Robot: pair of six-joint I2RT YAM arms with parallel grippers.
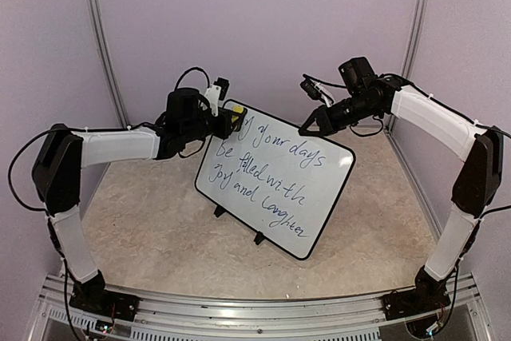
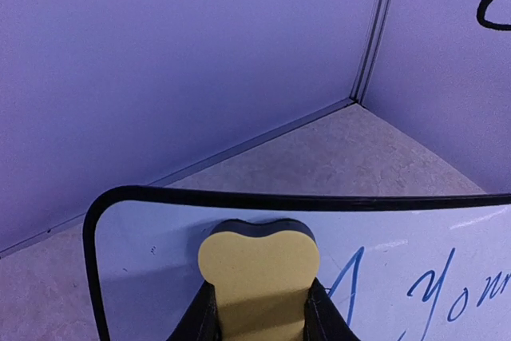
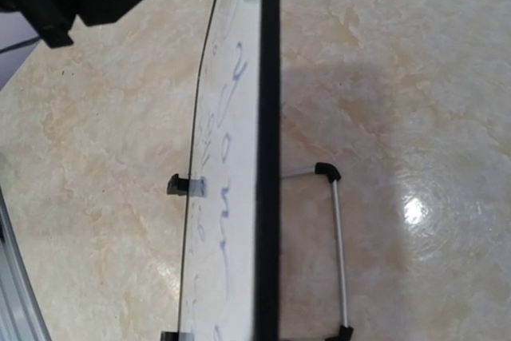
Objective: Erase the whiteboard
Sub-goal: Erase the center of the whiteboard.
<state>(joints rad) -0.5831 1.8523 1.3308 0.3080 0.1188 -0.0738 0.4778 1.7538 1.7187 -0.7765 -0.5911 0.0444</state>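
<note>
Wiping starts: left fingers (image 2: 201, 319) pinch the eraser (image 2: 257, 265) at the whiteboard's (image 1: 319, 197) upper corner; right fingers (image 1: 311, 124) shut on its top edge. Next, sweep across the writing (image 1: 267, 173).

Whiteboard (image 1: 275, 180) stands dead ahead of me at 12 o'clock — white face, thin black frame, rounded corners, leaning back on small black feet (image 1: 258, 238). Long side runs 10 to 4 o'clock — three lines of blue cursive writing (image 1: 267, 167) across it.
</note>
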